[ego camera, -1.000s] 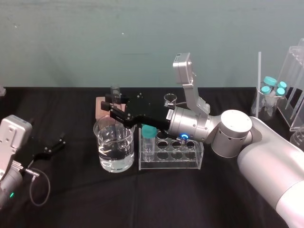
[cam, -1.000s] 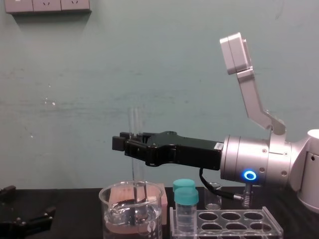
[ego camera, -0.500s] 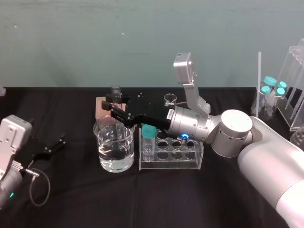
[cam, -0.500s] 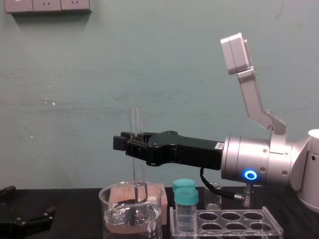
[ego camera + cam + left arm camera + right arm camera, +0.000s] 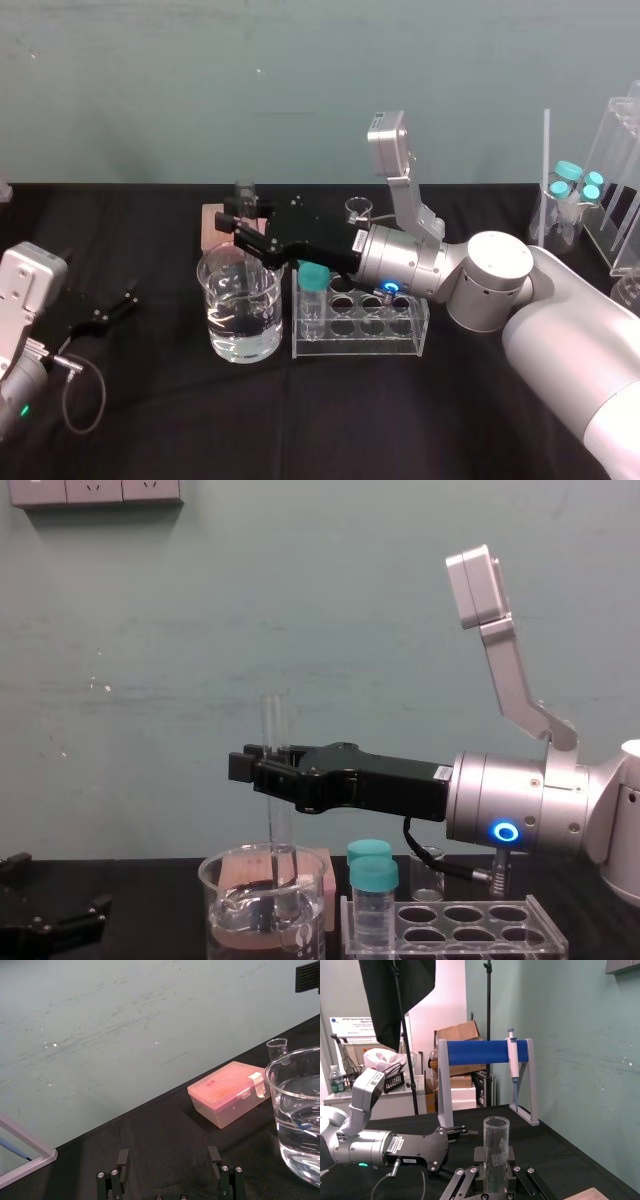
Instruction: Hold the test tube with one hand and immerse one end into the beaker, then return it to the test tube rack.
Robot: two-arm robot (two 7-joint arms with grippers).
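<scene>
My right gripper (image 5: 243, 222) is shut on the test tube (image 5: 273, 780), a long clear glass tube held upright by its upper part. The tube's lower end reaches down inside the large beaker (image 5: 240, 305), which holds water, and seems to dip below the surface. In the right wrist view the test tube (image 5: 496, 1155) stands between the black fingers of the right gripper (image 5: 495, 1187). The clear test tube rack (image 5: 360, 325) stands just right of the beaker (image 5: 265, 910). My left gripper (image 5: 110, 312) rests open and empty at the table's left; the left wrist view shows this gripper (image 5: 168, 1157) facing the back wall.
A pink tip box (image 5: 215, 225) lies behind the beaker. A teal-capped vial (image 5: 314, 285) stands in the rack's left end, under my right arm. A tiny beaker (image 5: 358, 210) sits behind the rack. More teal-capped vials (image 5: 575, 185) and a clear stand are at far right.
The right arm with the test tube has crept very slightly to the right. The tube stays upright in the beaker. The left arm has not moved.
</scene>
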